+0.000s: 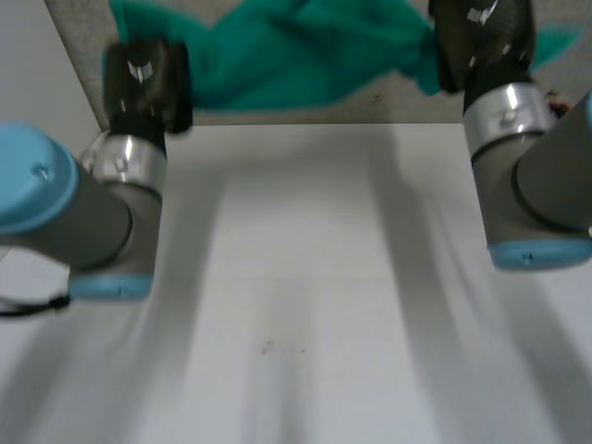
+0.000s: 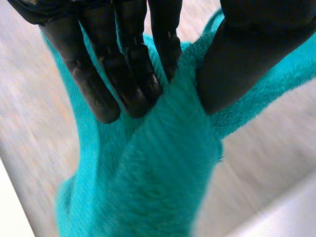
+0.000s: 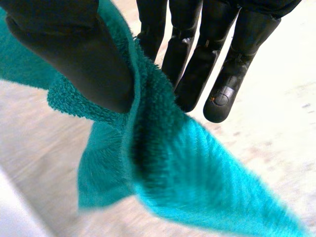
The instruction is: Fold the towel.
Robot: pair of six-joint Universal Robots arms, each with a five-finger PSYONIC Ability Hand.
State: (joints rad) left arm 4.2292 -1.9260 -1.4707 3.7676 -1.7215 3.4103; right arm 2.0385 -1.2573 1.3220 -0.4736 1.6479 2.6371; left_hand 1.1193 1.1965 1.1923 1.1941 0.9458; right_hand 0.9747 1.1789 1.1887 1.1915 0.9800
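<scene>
Towel (image 1: pixel 277 65) in left hand (image 2: pixel 123 74) and right hand (image 3: pixel 74 59), wrist-view thumb pinches.

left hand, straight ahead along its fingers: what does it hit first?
The teal towel that the left hand itself pinches: it bunches just past the fingertips. Behind that, a grey surface, though depth is unclear.

The white bench (image 1: pixel 305 277) bears faint dark specks (image 1: pixel 266 349) near its middle; a grey wall (image 1: pixel 79 55) lies beyond its far edge.
</scene>
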